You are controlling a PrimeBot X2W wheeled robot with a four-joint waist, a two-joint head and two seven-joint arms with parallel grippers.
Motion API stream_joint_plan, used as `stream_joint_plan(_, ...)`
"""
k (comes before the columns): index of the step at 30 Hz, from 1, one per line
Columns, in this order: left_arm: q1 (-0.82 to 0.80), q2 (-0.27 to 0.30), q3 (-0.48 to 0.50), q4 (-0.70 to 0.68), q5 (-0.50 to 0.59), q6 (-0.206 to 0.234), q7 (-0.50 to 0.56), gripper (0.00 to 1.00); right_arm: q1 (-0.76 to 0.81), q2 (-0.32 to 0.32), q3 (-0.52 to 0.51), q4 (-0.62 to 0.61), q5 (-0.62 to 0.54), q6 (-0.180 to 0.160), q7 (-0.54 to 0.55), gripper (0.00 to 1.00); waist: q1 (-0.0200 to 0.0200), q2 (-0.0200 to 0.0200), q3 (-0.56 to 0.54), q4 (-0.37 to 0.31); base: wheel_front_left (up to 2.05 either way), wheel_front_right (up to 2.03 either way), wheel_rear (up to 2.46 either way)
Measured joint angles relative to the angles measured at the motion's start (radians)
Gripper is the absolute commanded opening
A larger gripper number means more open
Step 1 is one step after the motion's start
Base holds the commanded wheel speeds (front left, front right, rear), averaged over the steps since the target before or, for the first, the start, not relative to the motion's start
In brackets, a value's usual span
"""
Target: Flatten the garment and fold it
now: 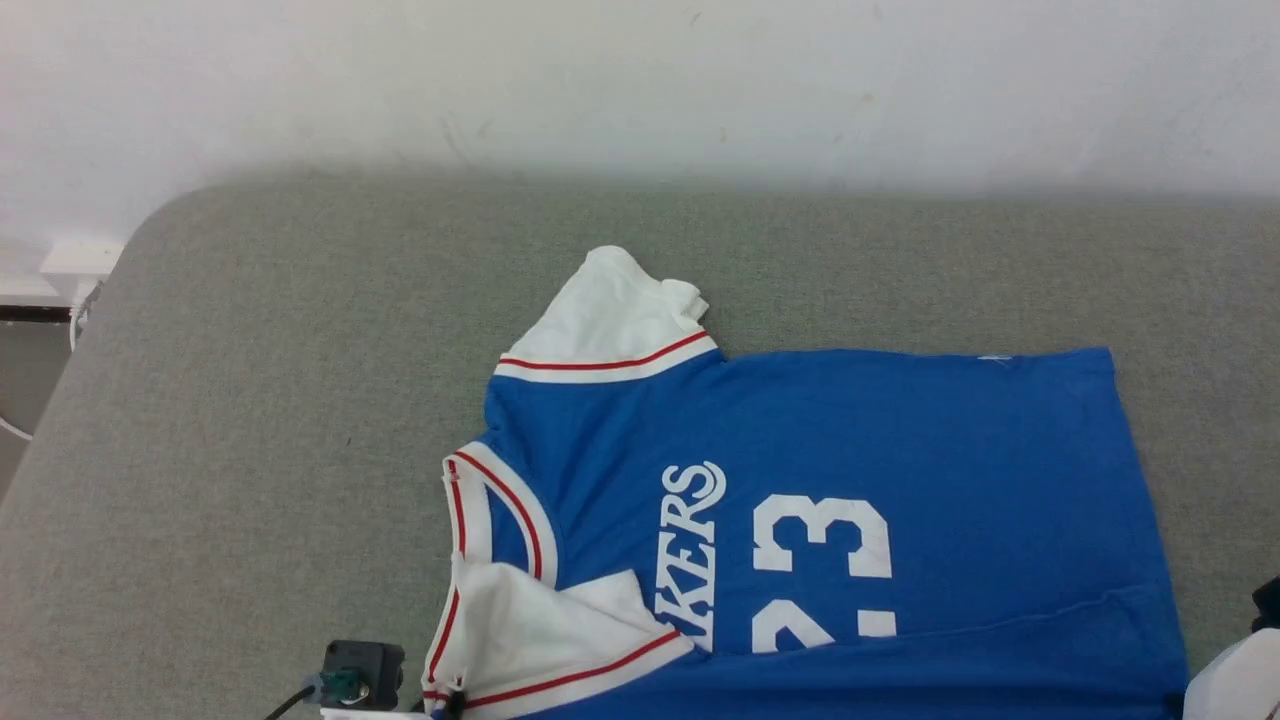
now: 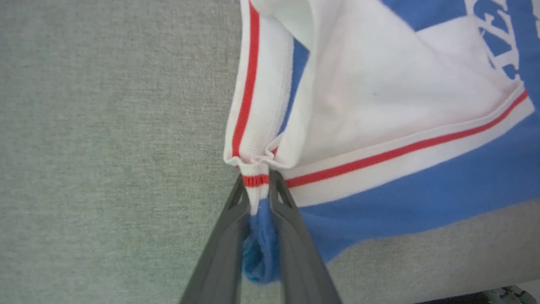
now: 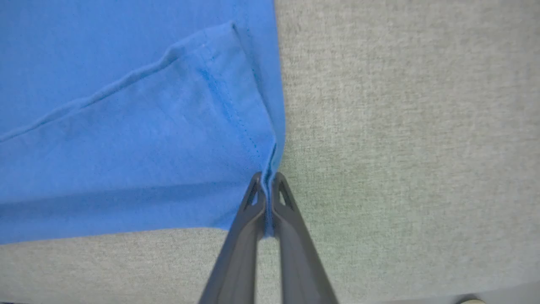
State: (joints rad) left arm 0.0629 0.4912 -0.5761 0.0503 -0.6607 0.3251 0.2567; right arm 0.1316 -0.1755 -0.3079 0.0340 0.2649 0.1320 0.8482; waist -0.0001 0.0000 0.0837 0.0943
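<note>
We are in a plain indoor room, and whether it is a bedroom or a test space we cannot tell. A broad surface covered in grey woven fabric [image 1: 280, 400], rounded at its corner, stands against a bare, scuffed white wall [image 1: 640, 80]. A white cable [image 1: 12, 430] trails on the floor at its left.

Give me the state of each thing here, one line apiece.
shirt: lying front up on the grey pad, near side and near sleeve folded over its front.
left gripper: shut on the shirt's striped trim.
right gripper: shut on the shirt's hem corner.
</note>
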Motion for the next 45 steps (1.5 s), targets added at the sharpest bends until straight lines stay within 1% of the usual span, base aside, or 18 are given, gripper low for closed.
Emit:
stream_joint_plan(1,-0.007,-0.004,-0.002,0.015,0.001,-0.009,-0.013,1.0,-0.001,-0.003,0.003,0.014,0.0,0.0,-0.009,0.22,0.0,0.0,0.002,0.002,0.0,0.0,0.0)
stream_joint_plan(2,-0.012,-0.006,-0.003,0.027,0.001,-0.018,-0.029,1.0,-0.002,-0.009,0.01,0.023,0.0,0.0,-0.02,1.0,0.0,0.0,0.003,0.005,0.0,0.0,0.0)
stream_joint_plan(6,-0.031,-0.021,0.003,0.064,0.001,-0.043,-0.1,1.0,-0.019,-0.015,0.024,0.036,0.0,0.0,-0.078,1.0,0.0001,0.0,-0.001,0.009,0.0,0.0,0.0)
stream_joint_plan(9,-0.041,-0.03,0.036,0.077,0.023,-0.041,-0.208,1.0,-0.041,-0.012,0.03,0.015,0.018,-0.001,-0.134,1.0,0.0001,0.0,-0.009,0.009,0.0,0.0,0.0)
stream_joint_plan(12,-0.065,-0.032,0.068,0.079,0.038,-0.041,-0.301,1.0,-0.073,-0.012,0.046,-0.035,0.018,-0.001,-0.216,1.0,0.0001,0.0,-0.017,0.004,0.0,0.0,0.0)
stream_joint_plan(14,-0.082,-0.032,0.084,0.073,0.051,-0.049,-0.371,1.0,-0.091,-0.019,0.073,-0.073,0.018,-0.001,-0.297,1.0,0.0001,0.0,-0.02,-0.001,0.0,0.0,0.0)
stream_joint_plan(17,-0.117,-0.035,0.112,0.054,0.078,-0.057,-0.464,1.0,-0.12,-0.023,0.111,-0.122,0.028,-0.001,-0.448,1.0,0.0001,0.0,-0.021,-0.01,0.0,0.0,0.0)
stream_joint_plan(19,-0.139,-0.043,0.136,0.035,0.091,-0.061,-0.492,1.0,-0.128,-0.029,0.142,-0.136,0.033,0.0,-0.546,1.0,0.0001,0.0,-0.018,-0.018,0.0,0.0,0.0)
stream_joint_plan(23,-0.186,-0.06,0.169,-0.004,0.108,-0.098,-0.51,1.0,-0.128,-0.03,0.186,-0.141,0.037,-0.001,-0.709,1.0,0.0001,0.0,0.001,-0.034,0.0,0.0,0.0)
stream_joint_plan(27,-0.255,-0.055,0.167,0.006,0.123,-0.151,-0.51,1.0,-0.128,-0.007,0.203,-0.125,0.033,-0.001,-0.816,1.0,0.0002,0.0,0.033,-0.051,0.0,0.0,0.0)
stream_joint_plan(29,-0.314,-0.04,0.154,0.029,0.131,-0.179,-0.481,1.0,-0.133,0.009,0.216,-0.113,0.024,-0.001,-0.847,1.0,0.0002,0.0,0.054,-0.061,0.0,0.0,0.0)
stream_joint_plan(32,-0.423,-0.007,0.13,0.075,0.15,-0.223,-0.395,1.0,-0.156,0.027,0.227,-0.095,0.015,-0.001,-0.882,1.0,0.0003,0.0,0.089,-0.08,0.0,0.0,0.0)
stream_joint_plan(35,-0.553,0.037,0.095,0.127,0.176,-0.29,-0.289,1.0,-0.191,0.041,0.239,-0.09,0.005,-0.001,-0.906,1.0,0.0003,0.0,0.129,-0.102,0.0,0.0,0.0)
stream_joint_plan(37,-0.645,0.055,0.075,0.173,0.176,-0.345,-0.202,1.0,-0.21,0.048,0.25,-0.088,-0.002,-0.001,-0.915,1.0,0.0003,0.0,0.159,-0.118,0.0,0.0,0.0)
stream_joint_plan(39,-0.732,0.069,0.061,0.23,0.169,-0.388,-0.114,1.0,-0.228,0.052,0.259,-0.085,-0.011,-0.001,-0.928,1.0,0.0004,0.0,0.189,-0.135,0.0,0.0,0.0)
stream_joint_plan(42,-0.86,0.087,0.043,0.32,0.146,-0.428,0.003,1.0,-0.253,0.062,0.27,-0.08,-0.018,-0.001,-0.942,1.0,0.0004,0.0,0.233,-0.165,0.0,0.0,0.0)
stream_joint_plan(45,-0.977,0.104,0.013,0.397,0.105,-0.447,0.142,1.0,-0.273,0.074,0.284,-0.073,-0.02,-0.001,-0.955,1.0,0.0004,0.0,0.274,-0.197,0.0,0.0,0.0)
